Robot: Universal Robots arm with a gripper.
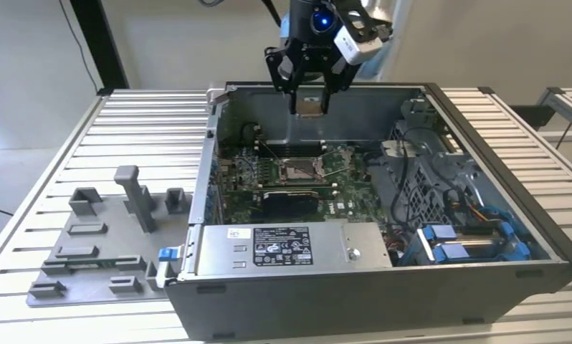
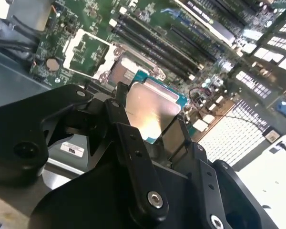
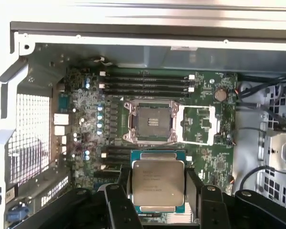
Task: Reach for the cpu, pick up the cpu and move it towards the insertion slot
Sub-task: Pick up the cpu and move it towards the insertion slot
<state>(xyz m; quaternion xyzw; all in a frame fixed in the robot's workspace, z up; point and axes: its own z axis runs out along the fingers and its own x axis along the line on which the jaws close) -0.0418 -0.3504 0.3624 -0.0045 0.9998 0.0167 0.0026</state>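
Black two-finger gripper [image 3: 157, 191] pinched silver-grey square cpu [image 3: 158, 184], held above open computer case [image 1: 515, 215], near silver-framed insertion slot [image 3: 150, 121].

Air above the slot [image 3: 149, 119] is open; end effector [image 1: 310, 106] with cpu [image 1: 311, 106] hangs clear over the case interior. RAM rows [image 3: 145, 82] flank the slot on the far side, cable bundle [image 1: 429, 179] crowds the exterior view's right, PSU [image 1: 281, 247] blocks the near side.

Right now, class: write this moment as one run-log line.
gripper: shut on cpu | position: above the open computer case | insertion slot: empty, frame open | cpu: not yet at slot
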